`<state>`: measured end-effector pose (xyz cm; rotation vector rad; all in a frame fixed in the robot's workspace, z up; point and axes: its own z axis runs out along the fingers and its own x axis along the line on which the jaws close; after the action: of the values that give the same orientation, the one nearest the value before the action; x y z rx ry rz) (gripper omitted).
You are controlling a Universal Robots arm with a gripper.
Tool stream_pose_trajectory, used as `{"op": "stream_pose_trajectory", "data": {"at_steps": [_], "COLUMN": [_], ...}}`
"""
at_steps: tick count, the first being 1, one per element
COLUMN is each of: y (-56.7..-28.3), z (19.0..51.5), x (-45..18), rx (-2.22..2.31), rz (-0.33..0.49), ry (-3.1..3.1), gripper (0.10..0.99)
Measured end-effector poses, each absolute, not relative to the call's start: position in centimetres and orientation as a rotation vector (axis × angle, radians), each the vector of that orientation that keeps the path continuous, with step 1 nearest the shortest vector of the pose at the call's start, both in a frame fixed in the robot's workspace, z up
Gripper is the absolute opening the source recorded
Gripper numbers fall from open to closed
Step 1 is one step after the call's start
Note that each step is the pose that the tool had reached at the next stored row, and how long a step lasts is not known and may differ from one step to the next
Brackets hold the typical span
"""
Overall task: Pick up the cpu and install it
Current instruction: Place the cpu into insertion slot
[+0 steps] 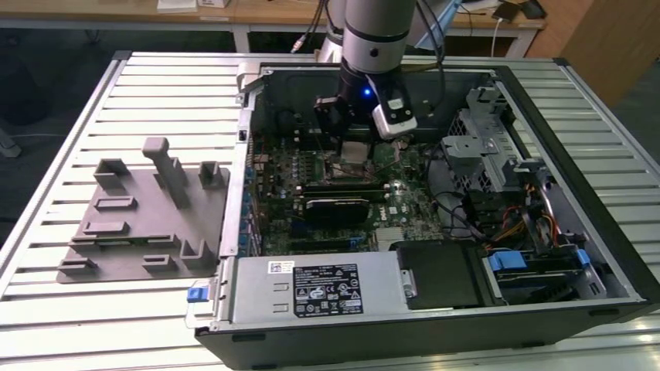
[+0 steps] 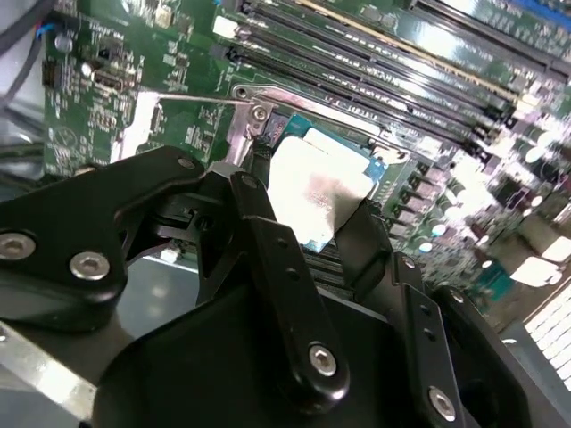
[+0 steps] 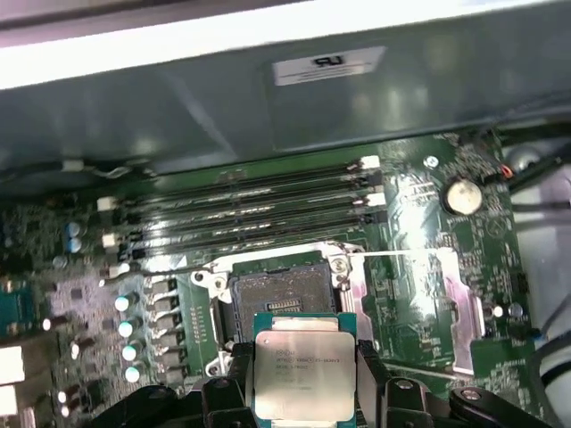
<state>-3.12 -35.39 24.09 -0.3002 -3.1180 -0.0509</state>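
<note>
Black pincer: closed on the cpu by two opposite edges, silver top up. Hangs inside the open computer case, just short of the empty socket on the green motherboard; contact not discernible. Beyond the socket: parallel memory slots, then the case wall. Farther out: slatted tabletop bearing a grey moulded fixture.
</note>
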Motion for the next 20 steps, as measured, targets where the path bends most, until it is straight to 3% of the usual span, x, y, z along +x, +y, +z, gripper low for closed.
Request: {"op": "stream_pose_trajectory", "data": {"at_steps": [20], "y": [-35.39], "z": [23.65], "x": [-3.12], "rx": [-0.86], "rz": [-0.052], "ry": [-3.018], "gripper": [0.541]}}
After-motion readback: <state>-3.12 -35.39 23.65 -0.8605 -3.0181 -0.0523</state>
